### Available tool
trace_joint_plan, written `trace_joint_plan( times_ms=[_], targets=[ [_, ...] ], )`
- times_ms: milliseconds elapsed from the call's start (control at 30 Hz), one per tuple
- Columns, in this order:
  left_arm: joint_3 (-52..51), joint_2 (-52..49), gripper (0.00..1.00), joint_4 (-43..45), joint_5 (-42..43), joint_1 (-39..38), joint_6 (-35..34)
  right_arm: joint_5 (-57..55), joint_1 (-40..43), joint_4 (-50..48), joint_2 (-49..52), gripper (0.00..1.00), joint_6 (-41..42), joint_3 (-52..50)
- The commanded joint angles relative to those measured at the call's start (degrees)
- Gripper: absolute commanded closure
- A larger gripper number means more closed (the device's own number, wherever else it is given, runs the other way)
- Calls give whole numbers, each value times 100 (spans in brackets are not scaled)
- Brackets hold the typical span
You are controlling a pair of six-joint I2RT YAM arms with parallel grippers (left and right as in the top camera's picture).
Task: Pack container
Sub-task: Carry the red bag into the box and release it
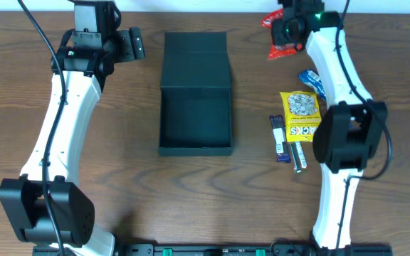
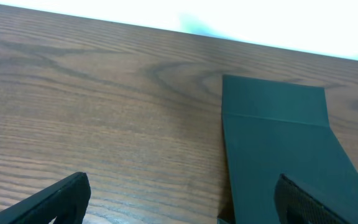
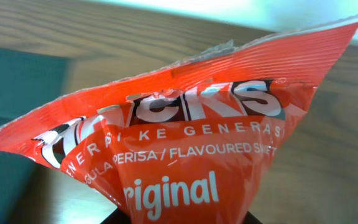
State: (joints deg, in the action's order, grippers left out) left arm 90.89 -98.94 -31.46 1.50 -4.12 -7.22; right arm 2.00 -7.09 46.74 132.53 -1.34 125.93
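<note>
Crumpled red snack packet fills my right wrist view, with my right gripper pinched onto its bunched lower edge. Overhead, the container lies open at roughly eight o'clock from those jaws, long axis twelve-to-six. My left gripper — gaping, empty — sits nearer it.

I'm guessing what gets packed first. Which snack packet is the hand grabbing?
The red packet, pinched by the right hand; the yellow packet and blue packet lie untouched.
</note>
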Motion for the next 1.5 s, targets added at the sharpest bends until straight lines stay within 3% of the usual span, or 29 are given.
trace_joint_plan(
  times_ms=[0, 67, 233, 467, 833, 1067, 1467],
  targets=[
    [50, -70, 5, -2, -15, 37, 39, 409, -448, 317, -553, 90, 505, 173],
    [50, -70, 5, -4, -98, 37, 42, 518, -713, 629, -651, 99, 960, 173],
    [50, -70, 4, -70, -306, 129, 37, 638, -1228, 1403, -686, 99, 2074, 173],
    [50, -70, 5, -380, -203, 723, 42, 750, -1939, 2006, -684, 99, 2900, 170],
    [50, -70, 4, -588, 4, 1360, 37, -581, -3265, 2168, -680, 99, 4468, -260],
    [50, -70, 5, -601, 4, 1434, 39, -780, -3569, 1941, -680, 99, 4937, -654],
    [50, -70, 5, -603, 4, 1434, 39, -402, -3856, 1180, -678, 99, 4944, -1499]
  ],
)
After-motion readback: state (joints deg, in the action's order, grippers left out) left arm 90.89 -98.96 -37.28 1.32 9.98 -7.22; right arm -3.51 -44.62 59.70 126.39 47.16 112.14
